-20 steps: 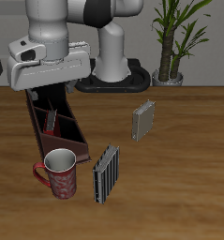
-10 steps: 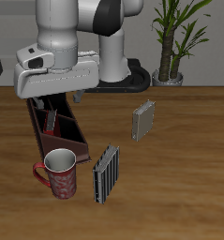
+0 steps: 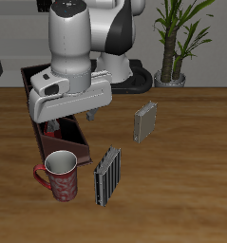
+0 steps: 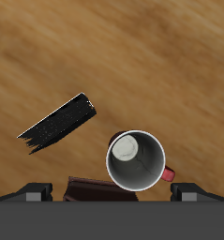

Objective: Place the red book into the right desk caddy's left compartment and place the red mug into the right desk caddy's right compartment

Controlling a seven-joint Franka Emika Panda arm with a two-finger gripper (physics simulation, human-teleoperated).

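The red mug (image 3: pixel 60 175) stands upright on the table near its front edge, its handle pointing away from the striped book. In the wrist view the mug (image 4: pixel 137 159) shows its white inside, ahead of the hand. My gripper (image 3: pixel 67 118) hangs open and empty above the right desk caddy (image 3: pixel 75 142), a little behind the mug; its fingertips (image 4: pixel 34 192) stand wide apart. The caddy is a long dark maroon box running back from the mug. My hand covers its middle sections. The red book is partly hidden.
One grey-striped book (image 3: pixel 107 177) stands next to the mug and also shows in the wrist view (image 4: pixel 57 124). A plain grey-beige book (image 3: pixel 144 121) stands farther back. A potted plant (image 3: pixel 175 43) is at the table's back beside the robot base.
The hand has come forward and down over the caddy toward the mug. The mug, caddy and grey books have not moved.
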